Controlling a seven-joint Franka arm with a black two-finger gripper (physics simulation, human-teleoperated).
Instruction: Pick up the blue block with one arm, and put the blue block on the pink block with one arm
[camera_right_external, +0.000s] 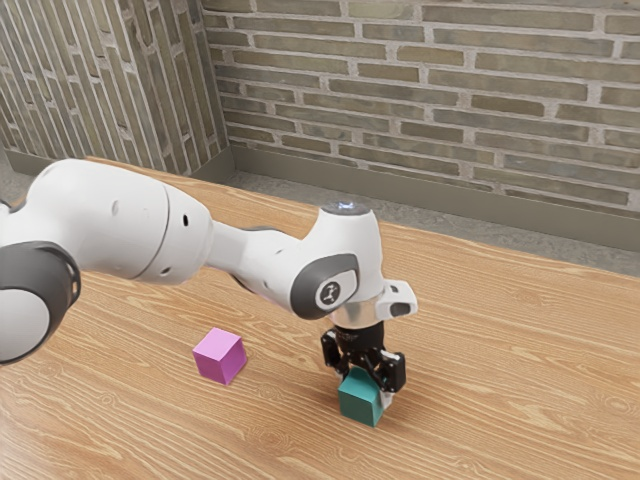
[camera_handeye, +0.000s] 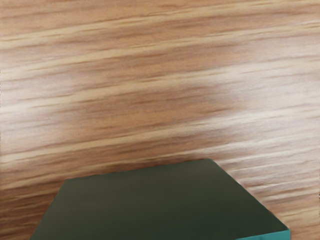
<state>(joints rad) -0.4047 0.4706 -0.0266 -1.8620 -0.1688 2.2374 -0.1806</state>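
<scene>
Standing here, I see the gripper (camera_right_external: 366, 385) at the lower middle of the exterior view, right down on the blue block (camera_right_external: 358, 402). The block looks more teal to my eye and appears to sit flat on the wooden table (camera_right_external: 520, 340). From this side I cannot tell whether the gripper is closed on the block or merely set around it. That is my first worry: if the lift starts without a firm hold on two opposite faces, the block would likely slide out or be left behind. In the wrist view the block's dark top (camera_handeye: 160, 205) lies just under the hand with its far edge running at a slight slant, so the hand may not be quite square to it. A grip taken across corners could twist the block as it closes or let it turn in the air. The pink block (camera_right_external: 220, 356) stands apart toward the exterior view's left, a little higher in the frame, with bare table between the two. The two blocks look about the same size, so I judge the placing leaves little margin. Carried too low, the blue block could knock the pink one aside. Set down off-centre or tilted, it could tip off the edge. Released from too high, it might bounce and tumble.
</scene>
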